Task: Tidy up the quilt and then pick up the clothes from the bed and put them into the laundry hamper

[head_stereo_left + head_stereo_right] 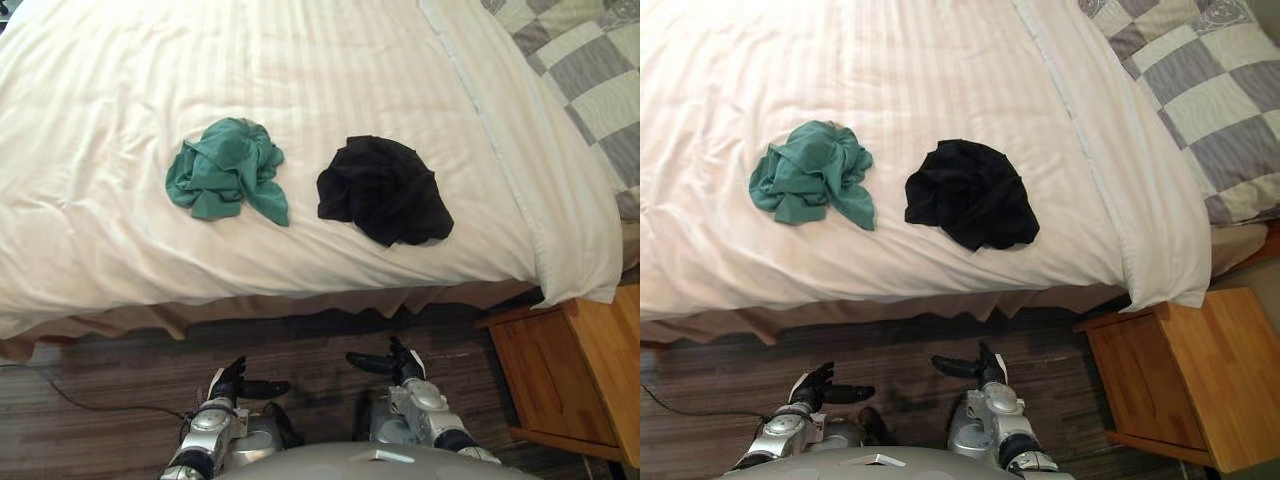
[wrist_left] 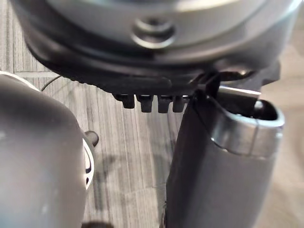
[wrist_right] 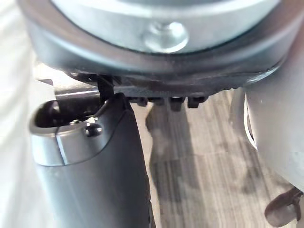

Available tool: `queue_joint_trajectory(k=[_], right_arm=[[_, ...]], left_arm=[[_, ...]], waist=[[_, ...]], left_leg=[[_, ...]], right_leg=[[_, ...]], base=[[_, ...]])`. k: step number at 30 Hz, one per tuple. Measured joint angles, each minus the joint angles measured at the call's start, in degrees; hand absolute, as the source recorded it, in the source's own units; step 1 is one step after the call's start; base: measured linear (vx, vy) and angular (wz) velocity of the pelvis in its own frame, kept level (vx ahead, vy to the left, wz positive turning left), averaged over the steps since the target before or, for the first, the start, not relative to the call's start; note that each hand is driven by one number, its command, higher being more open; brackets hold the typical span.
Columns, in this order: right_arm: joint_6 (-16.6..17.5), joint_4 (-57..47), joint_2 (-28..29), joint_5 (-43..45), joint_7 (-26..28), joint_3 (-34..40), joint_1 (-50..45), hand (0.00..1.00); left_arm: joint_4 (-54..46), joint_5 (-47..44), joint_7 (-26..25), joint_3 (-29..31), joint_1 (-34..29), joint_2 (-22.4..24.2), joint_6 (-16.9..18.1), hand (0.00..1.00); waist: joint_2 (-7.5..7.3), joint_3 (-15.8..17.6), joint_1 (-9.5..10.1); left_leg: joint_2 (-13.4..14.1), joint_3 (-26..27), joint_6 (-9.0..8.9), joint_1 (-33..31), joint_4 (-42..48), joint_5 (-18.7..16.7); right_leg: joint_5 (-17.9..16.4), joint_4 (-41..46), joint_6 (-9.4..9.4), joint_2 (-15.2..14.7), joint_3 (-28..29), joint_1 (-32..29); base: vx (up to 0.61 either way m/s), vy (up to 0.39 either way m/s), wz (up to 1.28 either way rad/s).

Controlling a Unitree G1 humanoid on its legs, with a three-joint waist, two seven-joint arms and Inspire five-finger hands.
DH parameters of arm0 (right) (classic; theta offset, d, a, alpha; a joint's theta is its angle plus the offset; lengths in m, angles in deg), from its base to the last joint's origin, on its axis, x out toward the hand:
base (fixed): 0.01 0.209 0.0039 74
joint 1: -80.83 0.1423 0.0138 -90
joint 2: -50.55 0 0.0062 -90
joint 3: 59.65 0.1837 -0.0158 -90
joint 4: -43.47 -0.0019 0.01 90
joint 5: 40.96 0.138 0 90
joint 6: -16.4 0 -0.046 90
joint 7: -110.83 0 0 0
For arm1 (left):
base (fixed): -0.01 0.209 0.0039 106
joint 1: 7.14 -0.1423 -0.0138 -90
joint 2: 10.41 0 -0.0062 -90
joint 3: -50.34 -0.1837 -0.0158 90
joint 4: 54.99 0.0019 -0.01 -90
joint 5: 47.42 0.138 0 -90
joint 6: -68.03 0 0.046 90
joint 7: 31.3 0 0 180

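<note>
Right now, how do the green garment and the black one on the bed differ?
The green garment lies to the robot's left, the black garment to its right. The green is bunched in sharp folds with a trailing tail; the black is a rounder heap. Both lie crumpled on the quilt, apart.

Soft, even light from above. White quilt (image 1: pixel 330 70) very bright, nearly washed out. Black garment (image 1: pixel 385 190) reads as a dark mass, folds barely visible. Dark shadow band on floor (image 1: pixel 100 385) under the bed edge. Wrist views brighter.
</note>
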Motion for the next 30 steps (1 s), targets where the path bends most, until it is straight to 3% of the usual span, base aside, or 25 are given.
queue_joint_trajectory(k=[1,2,3,6,7,9,13,15,16,17,18,19,21,23,24,25,27,30], right_arm=[[0.02,-0.15,-0.01,0.00,0.11,-0.31,-0.01,1.00],[-0.09,-0.30,0.00,-0.05,0.59,-0.67,-0.14,1.00],[-0.16,-0.27,-0.41,-0.05,0.88,-0.65,0.13,1.00],[-0.21,-0.21,-1.64,-0.09,0.72,-0.61,0.27,1.00],[-0.35,-0.21,-1.63,-0.10,0.81,-0.63,0.40,1.00],[-0.62,0.03,-1.64,-0.16,0.54,-0.44,0.44,1.00],[-0.61,0.36,-2.32,-0.07,0.38,0.77,-0.06,1.00],[-0.64,1.03,-2.53,-0.05,0.39,1.10,-0.02,1.00],[-0.64,1.05,-2.65,-0.05,0.42,1.07,-0.04,1.00],[-0.71,1.09,-3.13,-0.03,0.43,1.07,-0.04,1.00],[-0.74,1.27,-3.17,-0.03,0.44,0.94,-0.02,1.00],[-0.83,2.05,-4.09,-0.05,0.44,1.09,0.12,1.00],[-0.92,2.42,-5.06,-0.27,0.35,2.45,-0.22,1.00],[-1.03,2.45,-5.92,-0.60,-0.27,3.62,-1.43,1.00],[-1.08,2.42,-6.71,-0.49,-0.26,3.82,-2.34,1.00],[-1.68,2.24,-7.72,-0.51,-0.15,4.62,-2.18,1.00],[-1.75,2.07,-6.80,-0.37,-0.17,5.60,-2.20,1.00],[-1.92,2.12,-4.86,-0.02,0.13,5.45,-3.30,1.00]], left_arm=[[0.03,0.21,0.19,-0.17,0.11,0.00,-0.15,1.00],[0.08,0.20,1.35,-0.64,0.17,0.38,-0.84,1.00],[0.28,0.19,1.45,-0.43,0.78,1.62,-1.44,1.00],[-0.39,0.22,0.65,1.37,0.71,5.46,-1.21,1.00],[-0.27,0.20,0.44,1.59,0.71,5.99,-1.23,1.00],[-0.26,0.14,-0.05,1.65,0.91,7.72,-1.17,1.00],[-0.33,0.22,0.13,1.65,0.91,8.51,-1.05,1.00],[-0.39,0.22,0.02,1.66,1.34,7.98,-1.08,1.00],[-0.48,0.21,-0.12,1.67,1.79,7.98,-1.14,1.00],[-0.74,0.18,-0.20,1.68,2.26,7.96,-1.17,1.00],[-0.99,0.18,-0.21,1.68,2.37,7.63,-1.16,1.00],[-0.93,0.18,-0.15,1.63,2.24,7.87,-1.05,1.00],[0.30,0.21,0.12,1.60,2.10,8.28,-1.06,1.00],[0.51,0.35,0.58,1.47,1.81,8.46,-1.03,1.00],[0.53,0.36,0.59,1.32,1.60,8.96,-1.05,1.00],[0.52,0.43,0.56,1.06,1.04,9.70,-1.01,1.00],[0.49,2.21,0.14,-0.67,1.48,8.84,-1.09,1.00],[0.43,2.37,-0.58,-4.07,0.92,6.22,-1.30,1.00]], waist=[[0.13,0.08,-0.30],[-0.03,0.00,-0.74],[0.85,0.39,-0.61],[4.75,0.28,-0.66],[5.08,0.20,-0.64],[5.19,0.14,-0.77],[5.11,0.07,-0.72],[4.08,0.51,-0.54],[3.04,0.84,-0.55],[2.91,1.16,-0.55],[2.88,1.33,-0.30],[3.35,1.30,-0.17],[4.46,0.67,-0.99],[4.74,0.48,-1.15],[6.00,-0.29,-1.48],[7.23,-1.24,-2.28],[6.27,-1.67,-3.05],[2.84,-3.28,-2.23]], left_leg=[[-0.14,-0.45,-0.21,0.49,-0.23,0.19],[-1.35,-1.66,-0.53,1.46,-1.07,0.51],[-1.44,-2.46,-1.24,3.04,-2.06,0.76],[-1.52,-1.85,-2.89,5.10,-6.09,1.82],[-1.51,-1.48,-3.21,5.43,-6.68,2.09],[-1.51,-0.87,-4.06,7.88,-7.92,2.67],[-1.69,-0.48,-4.10,9.31,-7.42,2.68],[-1.71,-1.03,-4.10,7.04,-2.54,2.65],[-1.26,-2.74,-4.09,3.62,4.80,2.66],[-0.39,-5.90,-4.06,-0.40,13.32,2.83],[-0.17,-7.79,-3.91,-2.17,16.45,1.62],[1.37,-8.98,-4.03,-2.67,17.20,-1.03],[7.25,-6.44,-4.20,-1.23,13.17,-1.18],[10.46,-3.72,-3.41,1.37,6.06,3.05],[11.56,-3.65,-3.34,1.51,2.97,8.33],[11.02,-4.22,-5.94,1.62,-0.25,10.55],[7.84,-3.98,-8.53,2.40,-6.58,8.88],[2.92,-5.66,-7.62,2.49,-10.31,10.17]], right_leg=[[0.38,-3.20,0.01,1.46,1.31,0.34],[5.60,-9.65,-0.45,2.62,3.72,1.71],[8.60,-11.22,-1.32,3.11,3.89,3.80],[8.97,-14.59,-1.42,4.17,4.53,5.74],[8.96,-14.73,-1.43,4.42,4.76,5.80],[8.95,-17.00,-1.45,5.03,5.13,8.79],[8.95,-18.69,-1.45,5.04,5.52,11.12],[8.91,-18.74,-1.47,3.79,5.93,10.98],[8.66,-18.43,-1.51,2.38,6.20,10.66],[8.42,-18.20,-1.55,0.76,6.58,10.61],[8.38,-18.18,-1.52,-0.10,6.69,10.69],[8.42,-18.03,-1.46,-0.52,7.39,10.70],[8.39,-18.03,-0.69,-0.89,7.80,11.34],[7.82,-17.04,1.12,-1.86,8.42,11.51],[7.51,-16.49,2.20,-1.95,8.36,11.07],[7.54,-16.23,3.99,-1.99,8.78,9.89],[8.34,-16.79,5.64,-4.25,7.37,9.04],[9.18,-18.28,6.99,-7.87,5.63,9.83]], base=[[0.15,-0.084,0.47],[0.15,-0.113,0.48],[0.16,-0.104,0.38],[0.14,-0.053,0.01],[0.09,-0.049,-0.20],[0.07,-0.052,-0.12],[0.01,-0.001,-0.03],[0.00,0.002,0.02],[0.00,-0.038,0.04],[0.00,0.000,0.00],[0.02,0.031,-0.23],[0.04,0.116,-0.32],[0.06,0.174,-0.30],[0.05,0.218,-0.10],[0.04,0.287,0.01],[0.05,0.382,0.22],[0.02,0.289,0.41],[-0.02,0.170,0.40]])
